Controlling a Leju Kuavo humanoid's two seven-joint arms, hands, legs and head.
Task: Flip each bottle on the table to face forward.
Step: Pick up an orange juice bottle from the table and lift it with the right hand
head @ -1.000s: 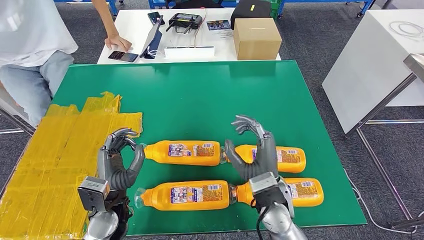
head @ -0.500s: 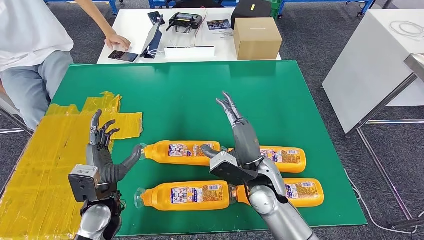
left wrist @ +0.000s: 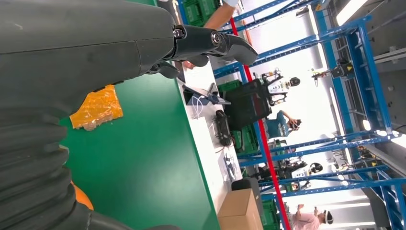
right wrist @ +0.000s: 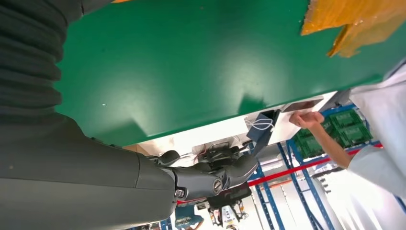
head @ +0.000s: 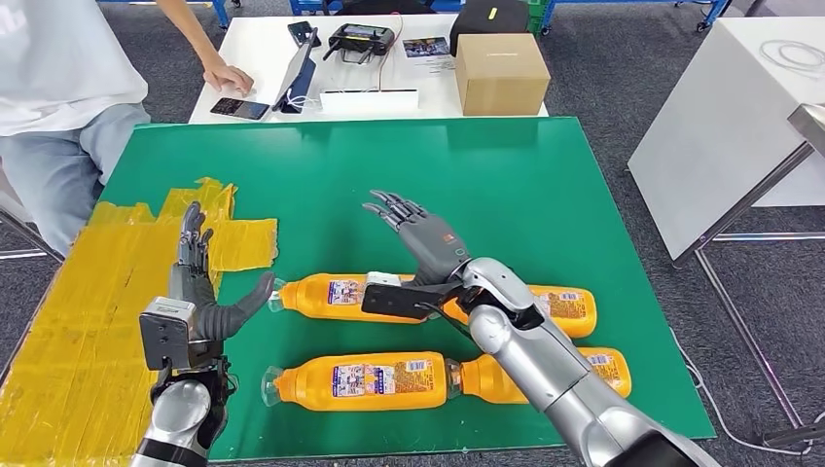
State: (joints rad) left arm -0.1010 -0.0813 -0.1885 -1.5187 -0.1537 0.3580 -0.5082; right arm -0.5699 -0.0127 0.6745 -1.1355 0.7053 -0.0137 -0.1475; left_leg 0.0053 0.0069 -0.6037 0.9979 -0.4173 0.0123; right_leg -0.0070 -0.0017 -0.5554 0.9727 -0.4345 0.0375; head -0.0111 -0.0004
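Several orange bottles lie on their sides on the green table [head: 389,175] in two rows, labels up. The back left bottle [head: 340,295] and front left bottle [head: 360,379] point their clear caps left. The back right bottle [head: 559,307] and front right bottle [head: 608,365] are partly hidden by my right arm. My right hand [head: 420,243] hovers flat above the back left bottle, fingers spread, holding nothing. My left hand [head: 199,292] stands upright at the table's left, fingers straight, thumb near the back left bottle's cap.
Yellow tape [head: 107,302] covers the table's left part. A white table [head: 370,68] behind holds a cardboard box [head: 499,73], a controller and a phone, where a person [head: 58,88] rests a hand. Another white table [head: 739,126] stands at the right.
Both hands stayed open. My right hand came down and swung left over the back left bottle. My left hand straightened upright.
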